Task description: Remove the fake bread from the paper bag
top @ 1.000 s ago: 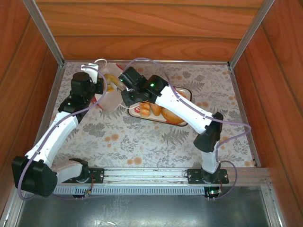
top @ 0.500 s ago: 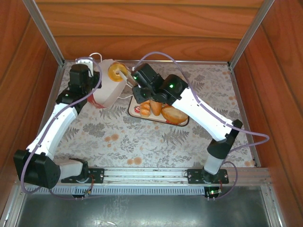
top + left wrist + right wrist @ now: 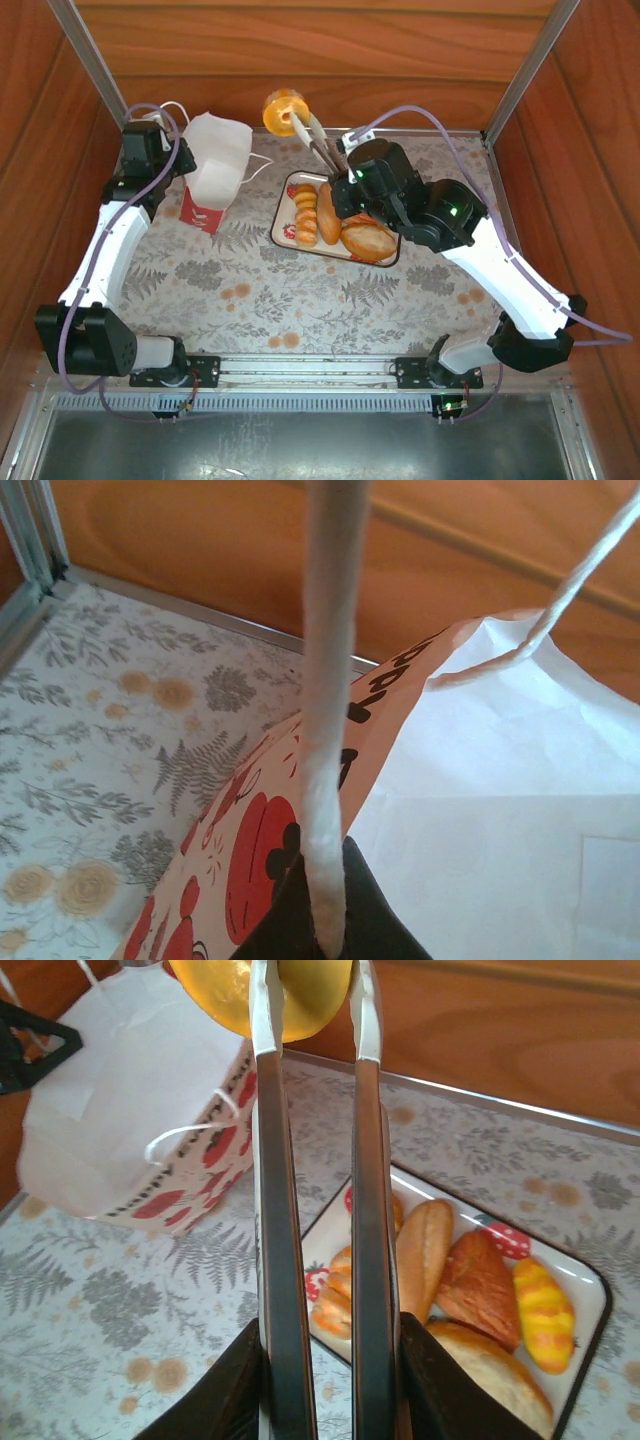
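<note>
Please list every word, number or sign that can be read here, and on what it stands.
Black letters on the orange-red band of the paper bag, left wrist view: tilted and partly folded away, perhaps "pp"; no whole word is readable.
Nothing else here carries readable text.

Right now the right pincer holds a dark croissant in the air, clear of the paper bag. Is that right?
Not quite. The right pincer holds a round golden bun, not a croissant. It is in the air and clear of the paper bag, as the right wrist view shows.
</note>
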Motion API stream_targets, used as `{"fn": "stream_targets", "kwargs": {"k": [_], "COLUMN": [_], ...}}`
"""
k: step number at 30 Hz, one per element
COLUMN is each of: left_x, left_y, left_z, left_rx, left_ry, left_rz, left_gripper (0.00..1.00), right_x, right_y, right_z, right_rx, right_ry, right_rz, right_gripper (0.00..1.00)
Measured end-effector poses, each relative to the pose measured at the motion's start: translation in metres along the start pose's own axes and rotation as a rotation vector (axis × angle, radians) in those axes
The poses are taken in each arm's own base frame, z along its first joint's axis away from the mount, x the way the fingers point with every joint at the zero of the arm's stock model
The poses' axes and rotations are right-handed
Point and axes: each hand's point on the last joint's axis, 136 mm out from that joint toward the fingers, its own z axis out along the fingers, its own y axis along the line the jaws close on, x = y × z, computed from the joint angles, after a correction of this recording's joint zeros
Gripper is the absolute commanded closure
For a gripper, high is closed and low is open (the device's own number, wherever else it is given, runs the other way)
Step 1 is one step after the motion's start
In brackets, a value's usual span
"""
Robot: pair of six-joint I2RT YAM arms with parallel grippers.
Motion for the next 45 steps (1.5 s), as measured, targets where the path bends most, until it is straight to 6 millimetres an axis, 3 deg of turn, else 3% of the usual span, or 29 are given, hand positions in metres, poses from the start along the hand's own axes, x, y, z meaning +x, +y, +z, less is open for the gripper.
{"fn": "stream_targets", "kwargs": {"k": [5, 10, 20, 24, 32, 36, 45], "left_x": [0.006, 0.01, 0.01, 0.011, 0.004, 0.001, -0.006], "left_y": [0.0, -0.003, -0.005, -0.003, 0.001, 0.004, 0.002], "left_z": [0.011, 0.015, 0.017, 0.015, -0.003, -0.014, -0.043], "left_rx": [0.03, 0.059, 0.086, 0.085, 0.085, 0.081, 0.099], "left_ry": [0.045, 0.074, 0.091, 0.089, 0.044, 0.016, -0.049], "left_rz": [-0.071, -0.132, -0.2, -0.213, -0.216, -0.215, -0.208], "left_gripper": [1.0, 1.0, 0.67, 0.64, 0.61, 0.52, 0.5], "right_x": [0.02, 0.055, 0.107, 0.12, 0.148, 0.159, 0.184], "right_y": [-0.024, -0.05, -0.074, -0.076, -0.081, -0.089, -0.101], "right_z": [0.008, 0.017, 0.036, 0.046, 0.069, 0.069, 0.071], "right_rx": [0.121, 0.231, 0.353, 0.386, 0.471, 0.523, 0.623], "right_ry": [0.036, 0.111, 0.248, 0.287, 0.386, 0.42, 0.497], "right_rz": [-0.013, -0.014, -0.023, -0.046, -0.096, -0.105, -0.126], "right_gripper": [1.0, 1.0, 1.0, 1.0, 1.0, 1.0, 0.99]}}
